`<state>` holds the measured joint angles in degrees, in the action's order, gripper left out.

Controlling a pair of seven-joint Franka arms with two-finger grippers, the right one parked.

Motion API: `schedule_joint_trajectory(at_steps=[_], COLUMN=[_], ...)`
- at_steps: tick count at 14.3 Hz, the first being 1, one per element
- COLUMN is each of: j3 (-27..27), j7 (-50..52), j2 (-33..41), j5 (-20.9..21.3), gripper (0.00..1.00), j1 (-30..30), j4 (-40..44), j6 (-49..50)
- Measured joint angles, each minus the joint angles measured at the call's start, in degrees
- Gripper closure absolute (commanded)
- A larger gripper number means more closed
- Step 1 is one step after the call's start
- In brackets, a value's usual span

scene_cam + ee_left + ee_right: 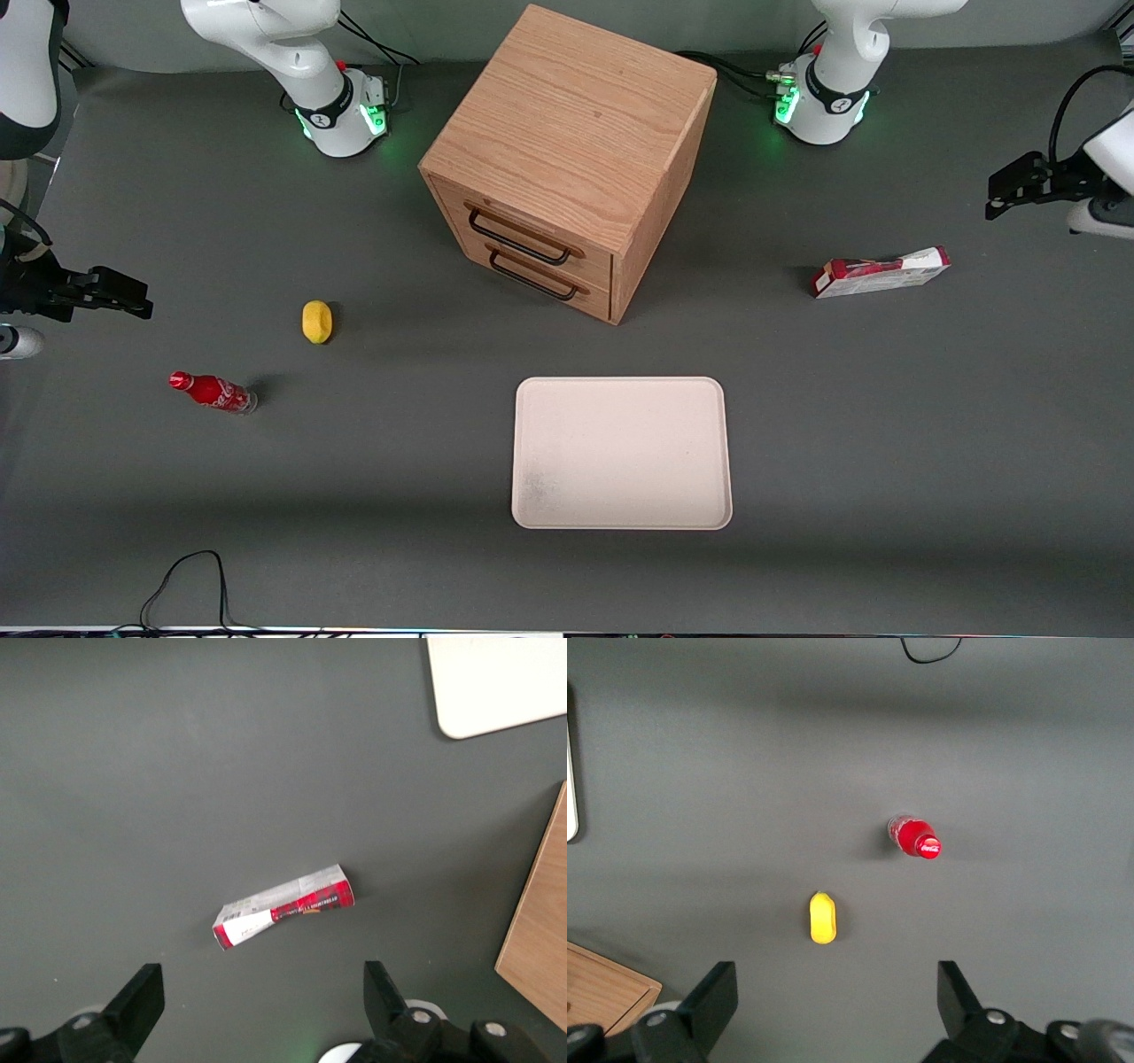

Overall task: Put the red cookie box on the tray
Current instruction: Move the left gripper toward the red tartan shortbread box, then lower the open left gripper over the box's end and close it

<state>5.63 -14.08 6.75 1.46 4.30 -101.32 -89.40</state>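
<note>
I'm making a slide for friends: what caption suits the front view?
Open end effector hangs above the table near the cookie box, which lies far from the empty tray.

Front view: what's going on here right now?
Nothing is held yet. The left arm's gripper hangs open above the table, near the red cookie box, which lies flat on the table toward the working arm's end, beside the wooden drawer cabinet. The tray sits bare in front of the cabinet, nearer the camera. A lemon and a red soda bottle lie toward the parked arm's end.
</note>
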Motion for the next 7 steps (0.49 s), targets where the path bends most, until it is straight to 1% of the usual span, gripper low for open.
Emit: schedule_joint_trajectory(at_steps=[3,5,7], j3=[0.2,0.3,0.4], j7=[-1.9,-8.0,-17.3], j2=[-1.0,-1.0,-1.1], j5=[0.1,0.2,0.3], gripper=[0.00,0.00,0.00], j1=[-0.2,-0.7,-1.4], j4=[-1.5,-3.7,-6.6], j6=[2.0,0.9,-2.7])
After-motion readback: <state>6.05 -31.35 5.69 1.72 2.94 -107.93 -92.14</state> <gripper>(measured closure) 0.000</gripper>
